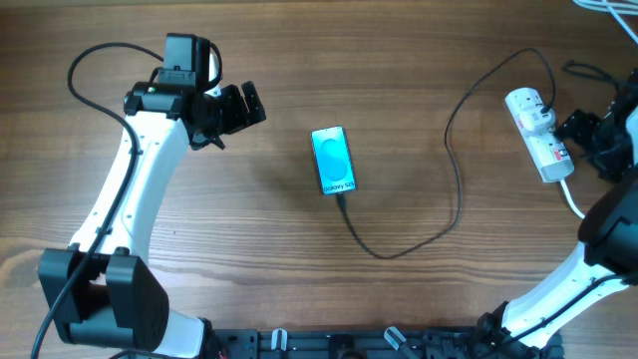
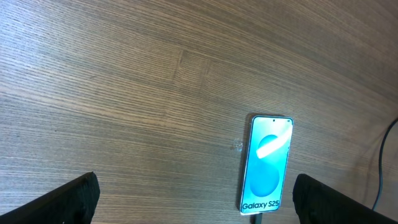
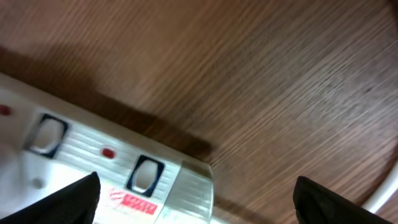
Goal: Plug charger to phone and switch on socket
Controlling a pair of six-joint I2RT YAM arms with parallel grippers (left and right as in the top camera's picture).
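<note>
The phone (image 1: 334,160) lies flat mid-table, teal screen up, reading "Galaxy S25"; it also shows in the left wrist view (image 2: 267,163). The black charger cable (image 1: 451,150) is plugged into the phone's near end and loops right to the socket (image 1: 538,135), a white power strip at the far right. My left gripper (image 1: 239,107) is open and empty, up and left of the phone; its fingertips frame the phone in the left wrist view (image 2: 198,202). My right gripper (image 1: 588,135) is open just right of the socket. The right wrist view shows the strip's rocker switches (image 3: 145,175) between the open fingers (image 3: 199,202).
The socket's thick white cord (image 1: 573,199) runs down toward my right arm's base. A white plug adapter (image 1: 528,108) sits in the strip's far end. White cables (image 1: 613,15) lie at the far right corner.
</note>
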